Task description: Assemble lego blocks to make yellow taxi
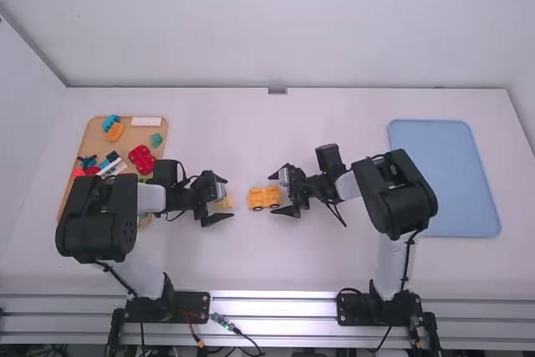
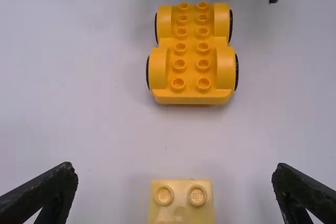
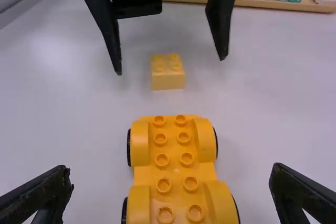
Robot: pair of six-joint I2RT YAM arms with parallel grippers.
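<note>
Yellow taxi base (image 1: 266, 197), high view: it stands on its wheels near the middle of the white table (image 1: 292, 261), within reach of both arms. The right gripper (image 1: 275, 194) is at its right end. The left gripper (image 1: 226, 199) is at a pale yellow block (image 1: 223, 204), left of the base and apart from it. At far left, a wooden tray (image 1: 134, 138) bears a red car base (image 1: 142, 159) and other blocks; a blue tray (image 1: 443, 177) lies at right.

Left wrist view: the left gripper's fingers are wide apart, with the block between them, studs up and ungripped. The step in hand is probably picking it up; the next move calls for closing squarely, lifting, and carrying it right to the base's studs.

Right wrist view: the right gripper's fingers are also wide apart, either side of the base and holding nothing. They could steady it, since its wheels might let it roll under pressing. The facing grippers leave little room between them, so collision is the likely hazard.
</note>
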